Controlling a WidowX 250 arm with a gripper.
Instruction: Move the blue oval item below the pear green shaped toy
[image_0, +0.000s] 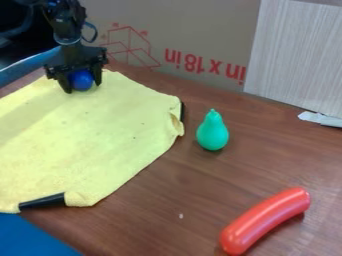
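One black arm (65, 22) comes in at the upper left, and its tool (83, 87) hangs down at the far edge of the yellow cloth (87, 135), clamped on the blue ball (81, 79). The green pear (212, 133) is on the counter (167, 185), right of the cloth.

upside-down red print on the cardboard

the cardboard (200, 22) behind the surface (180, 182) bears red lettering (204, 65), turned upside down, that reads "in x 18 in". to the left of it, small red marks sit around a printed box outline (133, 46), too small to read.
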